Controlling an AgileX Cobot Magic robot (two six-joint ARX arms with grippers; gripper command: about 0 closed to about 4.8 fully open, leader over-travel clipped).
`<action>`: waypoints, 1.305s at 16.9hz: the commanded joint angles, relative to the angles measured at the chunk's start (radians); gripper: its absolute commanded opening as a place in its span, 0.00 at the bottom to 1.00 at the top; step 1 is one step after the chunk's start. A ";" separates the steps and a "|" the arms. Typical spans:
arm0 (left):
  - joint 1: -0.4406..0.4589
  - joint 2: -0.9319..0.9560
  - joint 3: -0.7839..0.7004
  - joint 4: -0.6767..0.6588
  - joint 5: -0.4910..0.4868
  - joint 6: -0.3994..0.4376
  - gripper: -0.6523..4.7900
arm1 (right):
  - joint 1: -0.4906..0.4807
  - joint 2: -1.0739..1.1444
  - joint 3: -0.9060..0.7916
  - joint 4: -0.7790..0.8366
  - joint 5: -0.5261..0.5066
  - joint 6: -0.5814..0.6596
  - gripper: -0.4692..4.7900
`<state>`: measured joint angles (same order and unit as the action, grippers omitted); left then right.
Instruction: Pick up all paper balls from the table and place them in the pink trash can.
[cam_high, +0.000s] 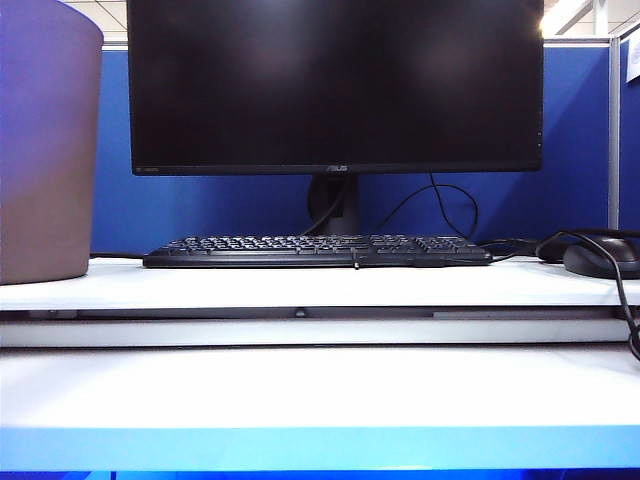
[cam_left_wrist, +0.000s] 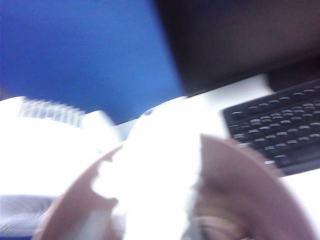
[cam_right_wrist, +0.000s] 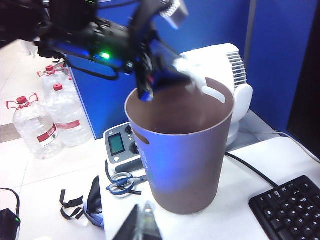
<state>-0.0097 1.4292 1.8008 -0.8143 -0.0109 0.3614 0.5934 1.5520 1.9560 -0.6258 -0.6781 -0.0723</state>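
Observation:
The pink trash can (cam_high: 45, 150) stands at the left end of the table (cam_high: 300, 285). The right wrist view shows it (cam_right_wrist: 185, 160) from the side, with my left gripper (cam_right_wrist: 157, 85) hanging over its open mouth, fingers spread apart. Blurred white patches (cam_right_wrist: 192, 72) sit beside those fingers, and I cannot tell whether they are paper balls. The left wrist view is smeared: the can's rim (cam_left_wrist: 260, 200) curves round a glaring white mass (cam_left_wrist: 155, 165). My right gripper (cam_right_wrist: 145, 222) is shut and empty, high over the table in front of the can. Neither arm shows in the exterior view.
A black keyboard (cam_high: 315, 250), monitor (cam_high: 335, 85) and dark mouse (cam_high: 600, 260) with its cable occupy the back of the table. A white fan (cam_right_wrist: 225, 65) stands behind the can. Scissors (cam_right_wrist: 122, 182) and a small display unit (cam_right_wrist: 120, 145) lie beside it. Water bottles (cam_right_wrist: 37, 125) stand on the floor.

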 joint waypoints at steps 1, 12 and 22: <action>0.000 -0.002 0.005 0.028 0.060 -0.046 1.00 | -0.002 -0.019 0.005 0.017 -0.004 0.000 0.08; 0.001 -0.501 -0.014 -0.106 0.455 -0.169 0.11 | -0.066 -0.292 0.002 -0.412 0.329 -0.188 0.08; 0.001 -1.317 -0.801 0.081 0.355 -0.525 0.11 | -0.076 -0.985 -0.772 -0.107 0.391 -0.049 0.08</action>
<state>-0.0097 0.1471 1.0447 -0.7727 0.3389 -0.1204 0.5179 0.6060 1.2472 -0.8021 -0.2886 -0.1482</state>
